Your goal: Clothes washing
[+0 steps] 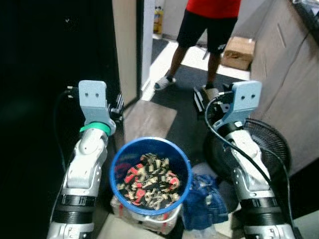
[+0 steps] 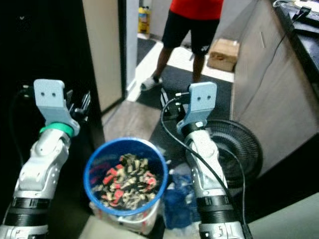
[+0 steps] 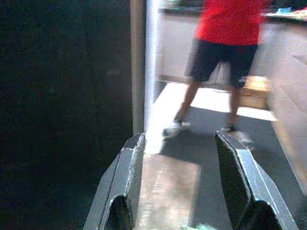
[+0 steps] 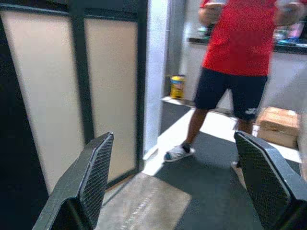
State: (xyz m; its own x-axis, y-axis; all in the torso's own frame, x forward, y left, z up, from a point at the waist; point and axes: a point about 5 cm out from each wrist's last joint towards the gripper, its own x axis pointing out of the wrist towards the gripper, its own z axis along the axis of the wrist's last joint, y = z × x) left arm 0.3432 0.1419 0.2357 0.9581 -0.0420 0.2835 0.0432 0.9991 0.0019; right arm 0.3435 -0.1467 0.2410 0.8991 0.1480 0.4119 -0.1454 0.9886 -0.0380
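Both grippers, left (image 3: 180, 184) and right (image 4: 177, 184), gape wide above blue basket (image 1: 115, 164).

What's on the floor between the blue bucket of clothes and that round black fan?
A crumpled blue garment, denim by the look of it, lies on the floor right beside the blue bucket, with the black fan just behind it. Both eye views show it.

Floor (image 1: 149, 119): wood-look strip by the doorway, dark mat (image 1: 199, 84) beyond it. Blue bucket (image 1: 115, 164) of patterned clothes (image 1: 149, 181) stands on the floor, blue denim garment (image 1: 204, 196) crumpled just beside it. Black fan (image 1: 271, 144) lies flat by the cabinet side. Cardboard box (image 1: 239, 52) farther back; a person's feet (image 1: 164, 82) in pale shoes on the mat.
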